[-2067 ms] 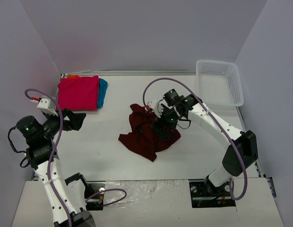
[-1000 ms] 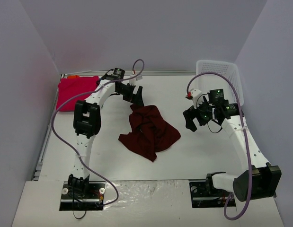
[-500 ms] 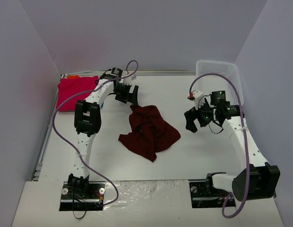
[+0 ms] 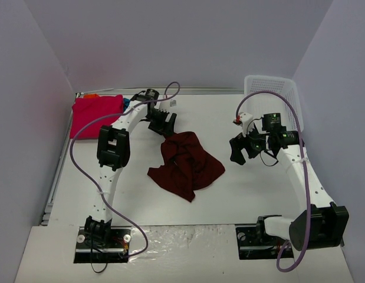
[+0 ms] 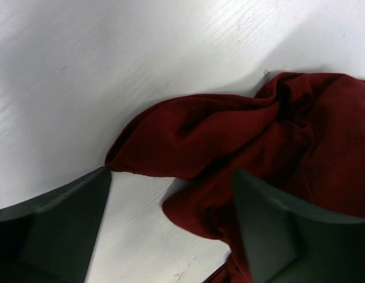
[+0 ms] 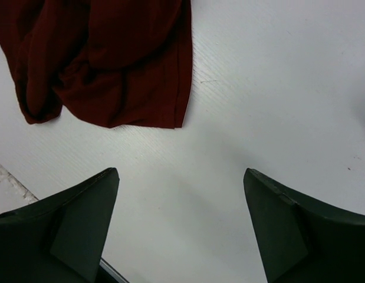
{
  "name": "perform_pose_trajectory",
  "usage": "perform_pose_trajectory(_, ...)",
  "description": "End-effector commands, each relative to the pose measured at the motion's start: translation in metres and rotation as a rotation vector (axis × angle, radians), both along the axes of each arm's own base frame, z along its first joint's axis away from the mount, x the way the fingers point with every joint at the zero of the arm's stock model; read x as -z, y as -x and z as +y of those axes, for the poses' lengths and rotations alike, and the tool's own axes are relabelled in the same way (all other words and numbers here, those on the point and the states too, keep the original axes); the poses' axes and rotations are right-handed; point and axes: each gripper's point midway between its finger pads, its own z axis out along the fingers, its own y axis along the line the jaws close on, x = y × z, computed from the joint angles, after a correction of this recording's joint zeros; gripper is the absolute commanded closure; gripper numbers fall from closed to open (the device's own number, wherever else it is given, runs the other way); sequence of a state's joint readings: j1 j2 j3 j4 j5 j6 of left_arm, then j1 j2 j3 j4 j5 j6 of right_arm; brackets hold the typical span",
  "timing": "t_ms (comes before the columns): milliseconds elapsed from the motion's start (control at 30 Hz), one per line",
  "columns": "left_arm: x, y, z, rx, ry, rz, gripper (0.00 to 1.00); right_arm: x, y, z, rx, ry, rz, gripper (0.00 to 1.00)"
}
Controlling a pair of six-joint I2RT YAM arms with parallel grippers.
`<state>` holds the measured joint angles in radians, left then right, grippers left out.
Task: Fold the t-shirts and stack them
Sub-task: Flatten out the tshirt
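A dark maroon t-shirt (image 4: 185,162) lies crumpled in the middle of the table. My left gripper (image 4: 163,125) hangs open over its far left corner. In the left wrist view a fold of the maroon t-shirt (image 5: 229,135) lies between the spread fingers of the left gripper (image 5: 171,172), ungripped. My right gripper (image 4: 238,150) stands open to the right of the shirt, apart from it. The right wrist view has bare table between the jaws of the right gripper (image 6: 181,172) and the maroon t-shirt (image 6: 105,53) beyond them. A folded pink t-shirt (image 4: 95,112) rests at the far left.
A white mesh basket (image 4: 273,103) stands at the far right corner. Slivers of orange cloth (image 4: 91,95) and blue cloth (image 4: 126,101) peek from under the pink shirt. Grey walls close in the table on three sides.
The left arm swung from the left side over to the shirt's far corner and came down nearer the cloth. The right gripper left the shirt and pulled away to the right.
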<state>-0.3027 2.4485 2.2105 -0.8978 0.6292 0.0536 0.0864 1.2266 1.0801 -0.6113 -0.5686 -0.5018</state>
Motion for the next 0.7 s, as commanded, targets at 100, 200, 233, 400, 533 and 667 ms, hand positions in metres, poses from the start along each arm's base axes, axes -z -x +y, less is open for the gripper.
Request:
perform_pose_trajectory(100, 0.004, 0.012, -0.005, 0.025, 0.015, 0.049, 0.61, -0.013, 0.018, 0.059, -0.239, -0.028, 0.074, 0.31)
perform_pose_trajectory(200, 0.005, 0.015, -0.006, 0.030, 0.021, 0.054, 0.85, 0.010, 0.016, 0.086, -0.322, 0.051, 0.187, 0.33)
perform_pose_trajectory(233, 0.006, 0.015, -0.006, 0.034, 0.024, 0.057, 0.90, 0.007, 0.009, 0.094, -0.334, 0.067, 0.175, 0.34)
perform_pose_trajectory(400, 0.007, 0.018, -0.004, 0.046, 0.013, 0.057, 0.98, 0.046, 0.012, 0.147, -0.461, 0.224, 0.237, 0.36)
perform_pose_trajectory(533, 0.004, 0.018, -0.003, 0.051, 0.006, 0.045, 0.97, 0.065, 0.012, 0.175, -0.526, 0.297, 0.234, 0.37)
perform_pose_trajectory(667, 0.002, 0.018, -0.002, 0.052, 0.007, 0.041, 0.98, 0.070, 0.003, 0.202, -0.571, 0.303, 0.213, 0.37)
